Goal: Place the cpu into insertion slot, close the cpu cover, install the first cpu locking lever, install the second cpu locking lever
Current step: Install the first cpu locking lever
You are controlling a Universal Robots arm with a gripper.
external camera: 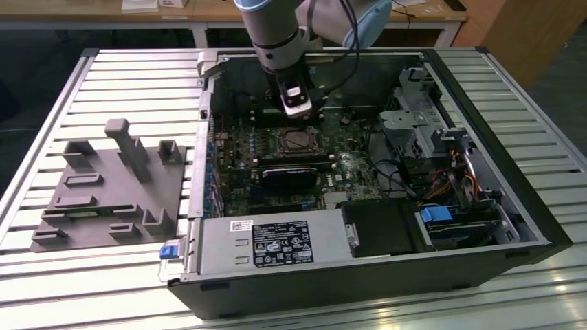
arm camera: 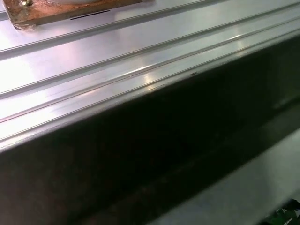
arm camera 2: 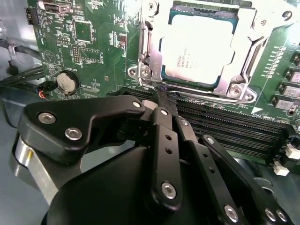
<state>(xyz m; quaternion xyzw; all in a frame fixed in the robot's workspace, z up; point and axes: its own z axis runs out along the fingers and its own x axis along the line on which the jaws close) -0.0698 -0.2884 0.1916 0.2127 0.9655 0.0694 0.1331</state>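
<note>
Slatted metal table [external camera: 119, 82], open computer case [external camera: 367, 289] lying on it, arm [external camera: 275, 27] reaching in from above.

Exterior view, nearest first: the power supply [external camera: 266, 244] runs along the case's front edge. A grey fixture block [external camera: 110, 185] lies on the table at the exterior view's left, outside the case. Beyond the power supply is the green motherboard [external camera: 275, 179], with the socket [external camera: 295, 141] about mid-board. The cpu [arm camera 2: 197, 47] sits in the socket, silver top up, and the cpu cover [arm camera 2: 247, 26] lies flat around it as a frame. Second wrist view: the gripper [arm camera 2: 163, 99] is clenched, tips meeting, at the border between the cover's edge and the memory slots [arm camera 2: 234, 124]. It pinches nothing. A coin cell [arm camera 2: 65, 83] sits on the board, apart from the socket. Farthest back are wooden desks [external camera: 211, 10].
</note>
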